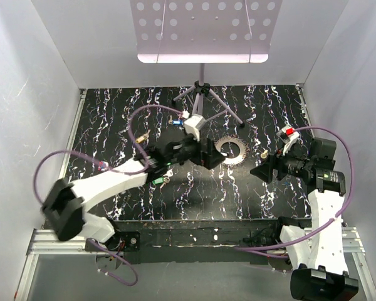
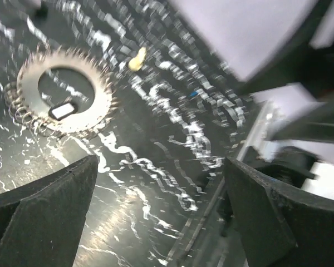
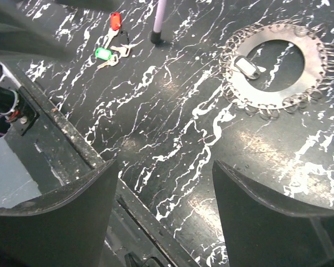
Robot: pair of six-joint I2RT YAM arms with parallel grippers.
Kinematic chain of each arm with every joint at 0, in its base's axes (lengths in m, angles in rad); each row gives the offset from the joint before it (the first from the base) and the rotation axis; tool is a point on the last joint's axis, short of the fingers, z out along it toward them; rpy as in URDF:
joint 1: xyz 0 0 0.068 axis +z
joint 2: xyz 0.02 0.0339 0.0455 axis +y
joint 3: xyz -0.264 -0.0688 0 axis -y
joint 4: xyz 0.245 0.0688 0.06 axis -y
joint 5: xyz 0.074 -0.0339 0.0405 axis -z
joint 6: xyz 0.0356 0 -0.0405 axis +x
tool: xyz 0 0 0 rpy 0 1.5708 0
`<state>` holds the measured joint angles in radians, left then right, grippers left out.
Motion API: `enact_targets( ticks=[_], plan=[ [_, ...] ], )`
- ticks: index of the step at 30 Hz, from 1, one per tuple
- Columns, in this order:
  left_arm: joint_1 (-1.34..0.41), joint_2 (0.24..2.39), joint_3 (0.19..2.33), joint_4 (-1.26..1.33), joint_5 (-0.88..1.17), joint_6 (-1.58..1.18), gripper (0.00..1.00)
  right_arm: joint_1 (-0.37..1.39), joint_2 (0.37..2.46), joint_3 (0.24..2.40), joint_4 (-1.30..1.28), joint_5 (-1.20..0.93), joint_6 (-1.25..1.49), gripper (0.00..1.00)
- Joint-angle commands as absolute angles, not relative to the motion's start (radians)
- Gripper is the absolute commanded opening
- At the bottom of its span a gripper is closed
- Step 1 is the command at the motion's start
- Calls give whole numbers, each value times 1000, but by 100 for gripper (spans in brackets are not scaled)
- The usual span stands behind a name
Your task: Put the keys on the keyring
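The keyring (image 1: 232, 148) lies flat on the black marbled table (image 1: 194, 200), right of centre. It also shows in the left wrist view (image 2: 30, 92) and the right wrist view (image 3: 267, 95), with a small silver piece (image 3: 246, 67) lying in its open centre. My left gripper (image 1: 210, 155) hovers open and empty just left of the ring. My right gripper (image 1: 263, 170) is open and empty to the ring's front right. A green-headed key (image 1: 158, 181) lies left of centre; the right wrist view shows it (image 3: 103, 54) beside a red-headed key (image 3: 114, 22). A brass key (image 1: 263, 153) lies right of the ring.
A tripod stand (image 1: 203, 94) with a perforated white tray stands at the back centre; one leg's foot (image 3: 156, 38) is near the coloured keys. A blue-headed key (image 1: 177, 123) and another brass key (image 1: 141, 138) lie at the back left. White walls enclose the table.
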<state>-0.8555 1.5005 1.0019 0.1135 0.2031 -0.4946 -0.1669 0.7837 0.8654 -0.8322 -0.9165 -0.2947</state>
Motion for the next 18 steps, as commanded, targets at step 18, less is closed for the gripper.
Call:
enact_targets(
  ticks=[18],
  plan=[
    [-630,477,877,-749,-302,-334,98,-310,684,931,-672,-742,31,88]
  ],
)
